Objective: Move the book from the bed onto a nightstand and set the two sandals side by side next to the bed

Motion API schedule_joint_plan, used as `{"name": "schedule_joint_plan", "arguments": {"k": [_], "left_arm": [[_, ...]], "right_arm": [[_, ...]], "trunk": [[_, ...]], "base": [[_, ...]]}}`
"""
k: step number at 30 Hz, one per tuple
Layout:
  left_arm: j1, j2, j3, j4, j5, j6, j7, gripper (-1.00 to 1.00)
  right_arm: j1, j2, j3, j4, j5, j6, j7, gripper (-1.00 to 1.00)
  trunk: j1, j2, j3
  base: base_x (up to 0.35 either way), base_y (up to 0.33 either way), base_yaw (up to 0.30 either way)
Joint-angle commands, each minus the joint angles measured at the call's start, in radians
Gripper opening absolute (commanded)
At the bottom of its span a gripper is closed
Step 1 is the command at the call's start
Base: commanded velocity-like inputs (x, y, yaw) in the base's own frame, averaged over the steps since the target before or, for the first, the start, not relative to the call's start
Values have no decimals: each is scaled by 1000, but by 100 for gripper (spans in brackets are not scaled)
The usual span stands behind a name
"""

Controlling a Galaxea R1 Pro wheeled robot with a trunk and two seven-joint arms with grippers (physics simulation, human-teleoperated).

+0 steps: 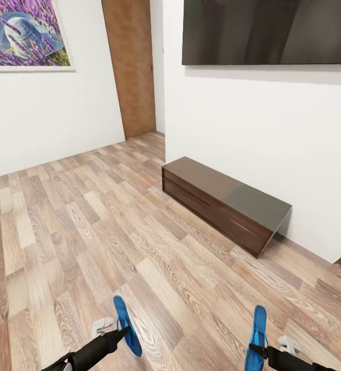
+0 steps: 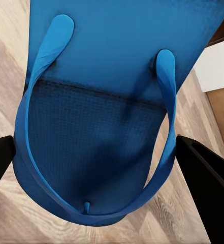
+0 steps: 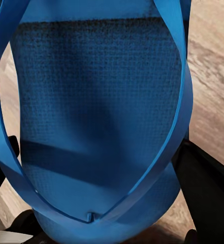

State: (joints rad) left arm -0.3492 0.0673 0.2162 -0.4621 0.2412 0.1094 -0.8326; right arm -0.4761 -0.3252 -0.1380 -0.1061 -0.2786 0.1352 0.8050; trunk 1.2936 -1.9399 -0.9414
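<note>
— Blue rubber is catching the light: the left end effector (image 1: 119,335) is gripping one sandal (image 1: 126,324) edge-up above the plank floor (image 1: 62,232), its dark fingers (image 2: 205,178) closed against the sole's sides.

— And the right end effector (image 1: 263,351)?

— It is clamping the other sandal (image 1: 257,337) the same way, fingers (image 3: 203,178) pressing the sole from both sides. Both are hanging well apart, near the head view's lower edge.

— Where is the robot facing?

— It is looking at a low dark cabinet (image 1: 227,198) against a white wall (image 1: 253,118), a door (image 1: 131,64) in the corner, a painting (image 1: 23,33) to the left and a dark panel (image 1: 268,31) above.

— What is the carrying step asking for?

— Probably a firm grip while the base is turning toward the bed, arms level, then setting both soles down flat, parallel and close together.
</note>
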Motion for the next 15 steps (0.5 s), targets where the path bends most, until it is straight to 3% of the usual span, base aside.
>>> {"name": "schedule_joint_plan", "arguments": {"k": [1,15], "left_arm": [[-1,0,2,5,7,10,-5,-100],[-1,-2,1,33,8,9,-3,-100]], "right_arm": [[0,0,-8,5,-1,10,4,-100],[0,0,-8,41,-2,9,1,-100]], "trunk": [[-4,7,2],[-58,105,46]], "base": [[0,0,0],[0,0,0]]}}
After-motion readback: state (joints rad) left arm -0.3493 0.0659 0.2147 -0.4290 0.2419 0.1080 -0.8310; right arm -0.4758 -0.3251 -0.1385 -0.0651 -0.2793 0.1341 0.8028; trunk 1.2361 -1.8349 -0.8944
